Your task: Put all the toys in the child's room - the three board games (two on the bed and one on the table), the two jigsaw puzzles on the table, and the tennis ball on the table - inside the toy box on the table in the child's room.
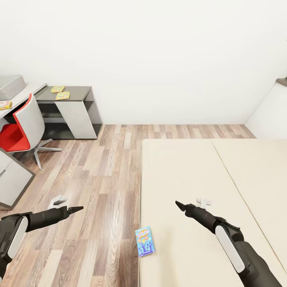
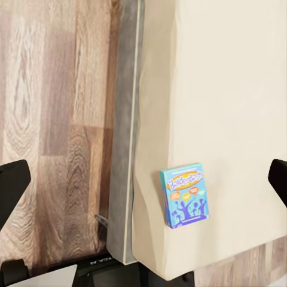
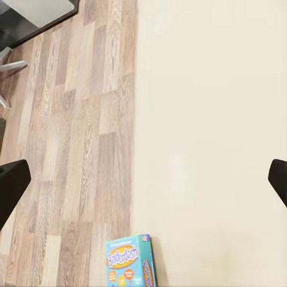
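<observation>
A blue cartoon-printed board game (image 1: 144, 240) lies flat at the left edge of the cream bed (image 1: 223, 175); it also appears in the left wrist view (image 2: 185, 195) and the right wrist view (image 3: 128, 260). My left gripper (image 1: 75, 209) hangs open over the wood floor, left of the bed. Over the mattress, my right gripper (image 1: 180, 205) is open and empty, beyond the game. At the far left, the table (image 1: 75, 92) holds two jigsaw puzzles (image 1: 57, 89) (image 1: 62, 95), the pale grey toy box (image 1: 10, 85) and a small game box (image 1: 5, 105). The tennis ball is out of view.
A red-and-white swivel chair (image 1: 22, 127) stands in front of the desk. A white drawer unit (image 1: 12, 181) juts out at the left. Wood-plank floor (image 1: 103, 167) runs between desk and bed. A small white part of my arm shows by my right gripper.
</observation>
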